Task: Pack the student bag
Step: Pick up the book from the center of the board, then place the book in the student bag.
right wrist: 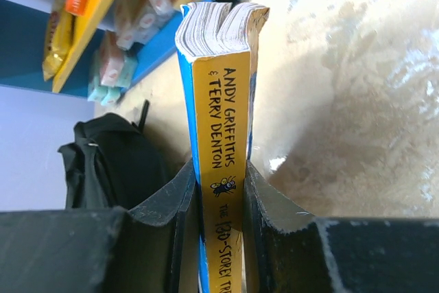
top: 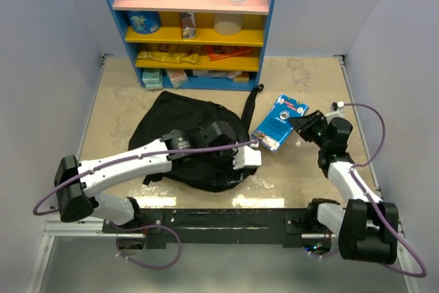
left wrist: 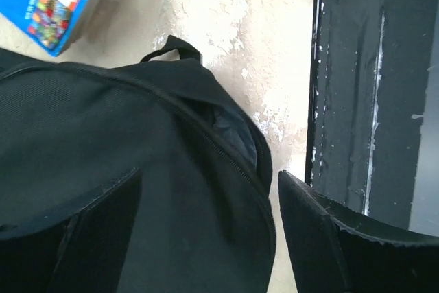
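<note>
Bag-packing moment: book in grip, bag mouth only slightly parted.
Left pincer [left wrist: 209,178] has jaws apart, straddling the zip edge of the student bag [top: 164,120], which lies slumped on the bench [top: 309,73]. Bag looks soft, floppy and probably light, so it will likely sag shut and slide. Best hold is probably the zip lip or top loop [left wrist: 171,49], to keep the mouth open. Book [top: 278,121] sits just right of the bag, with the right pincer [right wrist: 221,169] clamped across its yellow spine.
</note>
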Robot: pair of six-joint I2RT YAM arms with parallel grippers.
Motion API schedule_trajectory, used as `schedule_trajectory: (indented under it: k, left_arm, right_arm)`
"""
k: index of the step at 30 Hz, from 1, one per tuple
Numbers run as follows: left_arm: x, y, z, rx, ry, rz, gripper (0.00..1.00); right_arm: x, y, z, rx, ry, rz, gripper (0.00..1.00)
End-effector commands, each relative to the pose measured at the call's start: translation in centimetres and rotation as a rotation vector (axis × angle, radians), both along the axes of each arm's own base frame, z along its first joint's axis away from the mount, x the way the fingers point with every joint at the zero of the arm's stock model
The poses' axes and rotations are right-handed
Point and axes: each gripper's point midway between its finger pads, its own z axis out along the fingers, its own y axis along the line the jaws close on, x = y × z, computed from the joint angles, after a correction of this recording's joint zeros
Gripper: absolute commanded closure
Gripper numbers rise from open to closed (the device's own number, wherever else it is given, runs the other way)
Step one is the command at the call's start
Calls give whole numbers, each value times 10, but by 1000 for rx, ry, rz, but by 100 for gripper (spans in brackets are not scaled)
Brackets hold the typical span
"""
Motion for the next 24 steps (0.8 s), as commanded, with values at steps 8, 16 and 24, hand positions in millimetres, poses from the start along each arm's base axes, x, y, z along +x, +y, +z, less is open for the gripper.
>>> schedule_trajectory:
  k: [8, 16, 24]
  left_arm:
    - [8, -22, -33, 74, -124, 77, 3]
    - [24, -11, -66, 188, -218, 86, 0]
    - [46, -14, -42, 174, -310, 153, 87]
  right_arm:
    - [3, -2, 56, -37, -149, -5, 100]
    - [2, 0, 65, -47, -161, 9, 100]
    - [-3, 8, 87, -2, -219, 36, 100]
